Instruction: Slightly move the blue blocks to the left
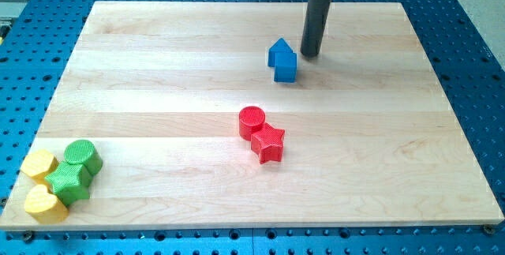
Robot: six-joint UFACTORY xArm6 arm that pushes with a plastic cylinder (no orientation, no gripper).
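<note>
Two blue blocks stand touching each other near the top middle of the wooden board: a blue triangular block [278,51] and a blue cube [286,67] just below it. My tip [310,54] rests on the board just to the right of the blue blocks, a small gap away from them. The dark rod rises from it to the view's top edge.
A red cylinder [252,121] and a red star [268,144] touch near the board's middle. At the bottom left corner sit a green cylinder [82,156], a green star [68,181], a yellow block [39,163] and a yellow heart [45,204]. The board [158,65] lies on a blue perforated table.
</note>
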